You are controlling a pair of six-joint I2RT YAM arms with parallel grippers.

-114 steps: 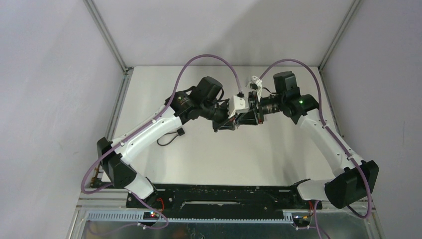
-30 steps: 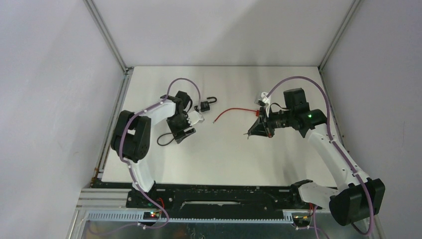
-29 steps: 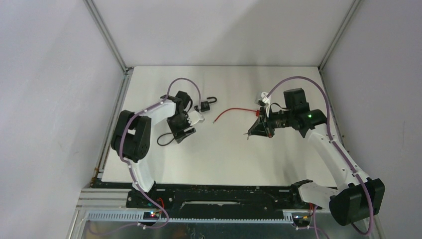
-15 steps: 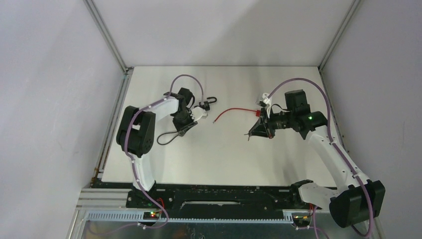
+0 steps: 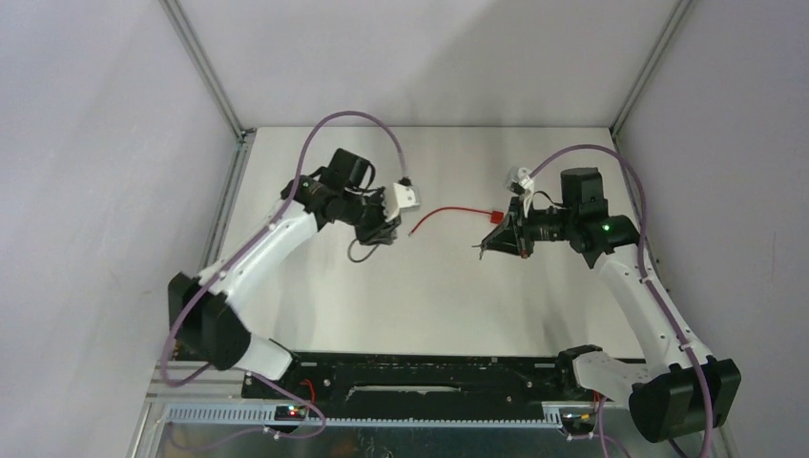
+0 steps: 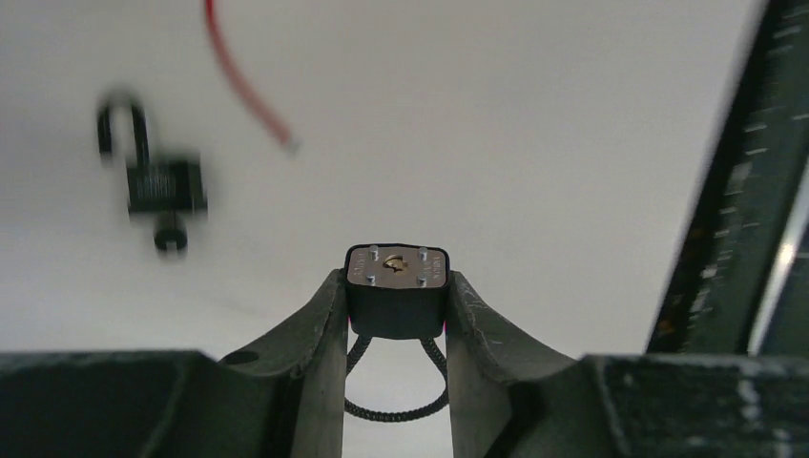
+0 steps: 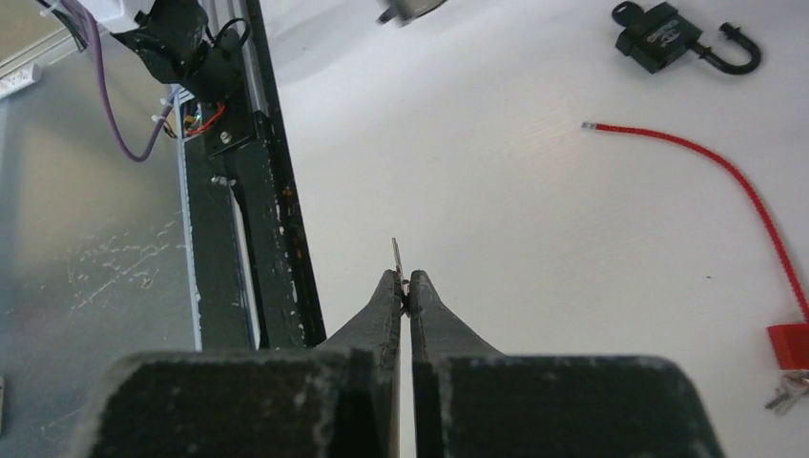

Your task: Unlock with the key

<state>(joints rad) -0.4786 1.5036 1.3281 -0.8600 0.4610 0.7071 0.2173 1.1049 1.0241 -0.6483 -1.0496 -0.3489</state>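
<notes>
The key (image 7: 397,260), a thin flat sliver of bare metal, is pinched between the right gripper's (image 7: 402,286) dark, scuffed fingers, which are pressed together on it so that only its narrow tip pokes out beyond them. It hangs above the pale matte table (image 5: 429,305), right of centre.

Across from it, the left gripper (image 6: 396,298) has its jaws clamped on the flanks of a small black padlock (image 6: 397,272). This is a squarish block with rounded corners. Its end face turns outward, showing a brass keyway ringed by silver rivets. A black braided cable loop (image 6: 396,405) sags from the lock's far end, between the fingers.

On the table lies a second padlock (image 7: 658,38), dark and boxy, with a curved shackle. Near it trails a red braided cable (image 7: 711,162) that ends in a red block (image 7: 788,345).
</notes>
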